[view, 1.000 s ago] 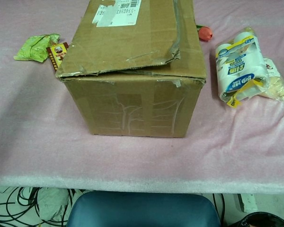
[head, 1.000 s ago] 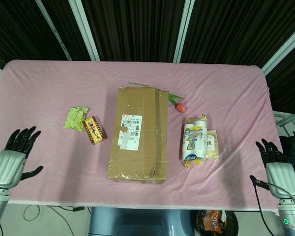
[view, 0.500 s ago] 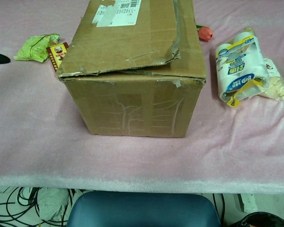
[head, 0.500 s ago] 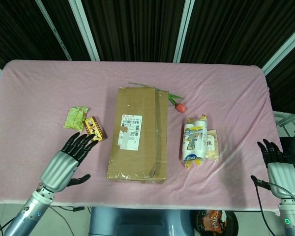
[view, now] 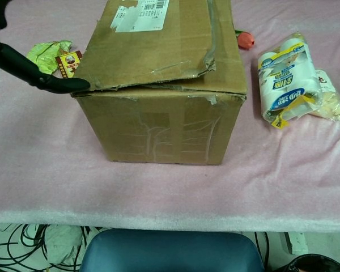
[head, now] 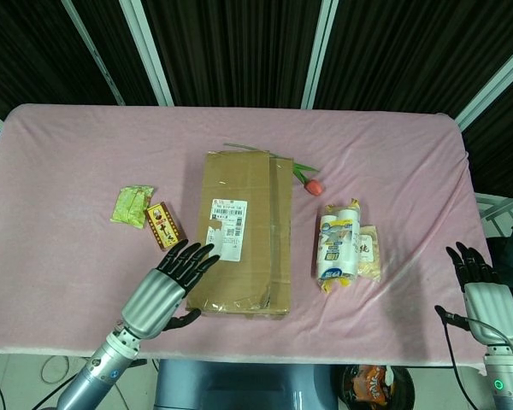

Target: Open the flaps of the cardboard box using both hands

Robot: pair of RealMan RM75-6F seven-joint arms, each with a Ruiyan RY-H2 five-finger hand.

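The box [head: 242, 231] sits mid-table, flaps shut. The left hand [head: 166, 289], fingers spread, is at its near-left corner — the raised flap edge is best hooked from underneath, while the right hand [head: 481, 290] — fingers apart, empty — stays at the table's right edge.

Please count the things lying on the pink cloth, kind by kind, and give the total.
Cardboard box: 1
Green packet: 1
Small red box: 1
Artificial tulip: 1
Pack of paper rolls: 1
Snack bag: 1
Total: 6

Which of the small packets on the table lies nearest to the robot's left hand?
The red-and-yellow packet, just beyond the left hand; the green packet lies farther out.
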